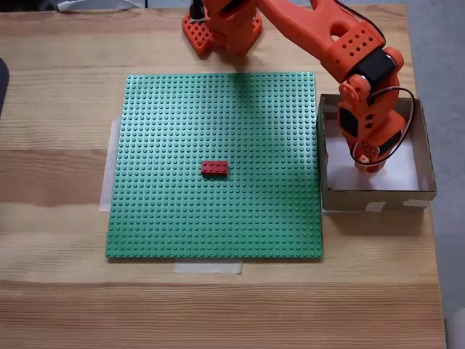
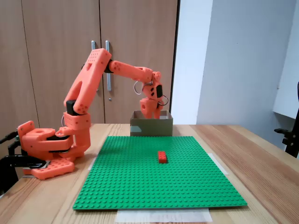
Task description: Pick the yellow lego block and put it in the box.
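A wooden table (image 1: 58, 291) carries a green studded baseplate (image 1: 182, 218), taped down at its edges. In a fixed view from above, a dark red brick (image 1: 214, 168) sits just below the plate's centre. At three o'clock from it, touching the plate's right edge, stands the box (image 1: 378, 196). The orange arm (image 1: 320, 33) reaches from its base at twelve o'clock down into the box, where the gripper (image 1: 370, 166) points at the white floor; whether it is open or closed cannot be told, and the yellow block cannot be made out. The side fixed view adds wooden cabinet doors (image 2: 56, 60), a pale wall (image 2: 243, 60), and the gripper (image 2: 150, 112) dipping behind the box (image 2: 152, 127) rim.
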You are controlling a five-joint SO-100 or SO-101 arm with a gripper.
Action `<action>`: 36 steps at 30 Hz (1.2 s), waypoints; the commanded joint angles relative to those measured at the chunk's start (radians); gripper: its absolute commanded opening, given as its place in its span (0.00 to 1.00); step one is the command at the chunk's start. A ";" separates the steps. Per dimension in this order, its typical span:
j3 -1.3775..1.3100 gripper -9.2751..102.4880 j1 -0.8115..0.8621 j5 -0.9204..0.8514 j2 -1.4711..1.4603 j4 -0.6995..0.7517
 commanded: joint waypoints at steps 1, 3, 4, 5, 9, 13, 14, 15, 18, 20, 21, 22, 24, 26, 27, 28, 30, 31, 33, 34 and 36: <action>0.009 0.13 0.011 -0.006 0.037 -0.020; 0.021 0.16 0.014 0.003 0.040 -0.040; 0.026 0.17 0.014 0.006 0.043 -0.043; 0.029 0.18 0.014 0.002 0.044 -0.043; 0.044 0.21 0.017 0.005 0.061 -0.071; 0.055 0.22 0.018 0.021 0.074 -0.098; 0.063 0.22 0.018 0.021 0.081 -0.112; 0.072 0.21 0.018 0.025 0.092 -0.124; 0.106 0.20 0.018 0.043 0.137 -0.167; 0.130 0.18 0.017 0.049 0.173 -0.195; 0.141 0.17 0.015 0.052 0.193 -0.207; 0.156 0.16 0.014 0.055 0.216 -0.221; 0.184 0.15 0.008 0.057 0.259 -0.242; 0.209 0.14 0.005 0.057 0.302 -0.259; 0.225 0.14 0.002 0.057 0.325 -0.268; 0.245 0.14 0.000 0.055 0.351 -0.279; 0.290 0.13 -0.002 0.054 0.403 -0.293; 0.310 0.13 -0.002 0.054 0.430 -0.296; 0.353 0.13 -0.002 0.051 0.485 -0.302; 0.374 0.12 0.002 0.054 0.515 -0.308; 0.410 0.11 0.006 0.055 0.571 -0.311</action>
